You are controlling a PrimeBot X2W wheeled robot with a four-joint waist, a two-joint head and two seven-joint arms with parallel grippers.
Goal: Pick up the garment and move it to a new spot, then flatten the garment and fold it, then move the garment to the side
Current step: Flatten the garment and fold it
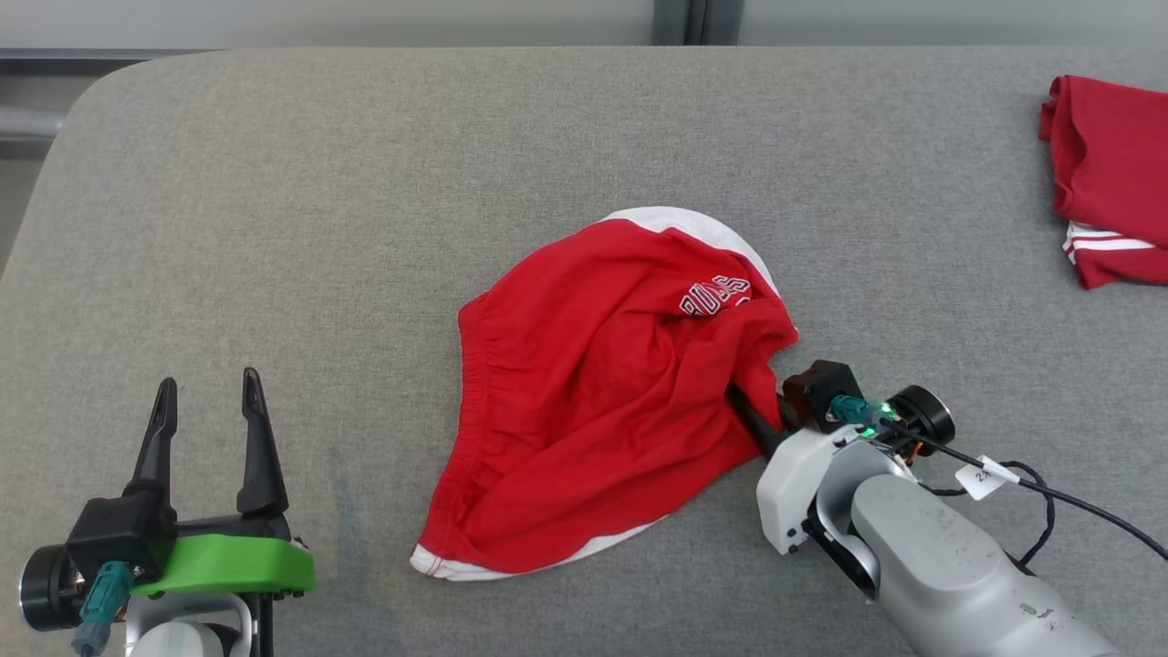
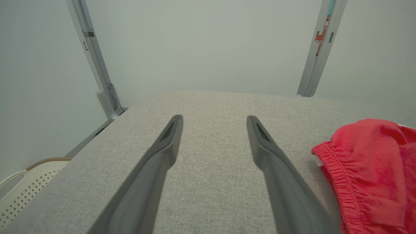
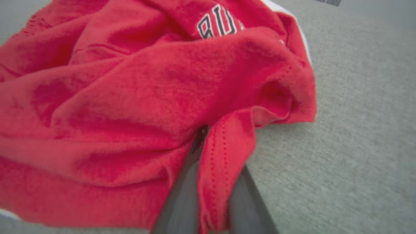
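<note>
A red garment [image 1: 602,392] with white trim and dark lettering lies crumpled in the middle of the grey padded table [image 1: 365,182]. My right gripper [image 1: 744,411] reaches into its right edge from the lower right, and the cloth hides the fingertips. In the right wrist view a hemmed fold of the garment [image 3: 130,97] is pinched between the two fingers of the right gripper [image 3: 208,143], which is shut on it. My left gripper [image 1: 210,388] stands open at the lower left, apart from the cloth. In the left wrist view the left gripper [image 2: 214,120] holds nothing, and the garment's elastic waistband [image 2: 373,172] lies to its right.
A second red garment [image 1: 1113,182], folded, lies at the table's far right edge. A black cable [image 1: 1049,493] trails from my right wrist. A pale perforated basket [image 2: 19,191] sits below the table's left edge, beside grey metal frame posts [image 2: 97,65].
</note>
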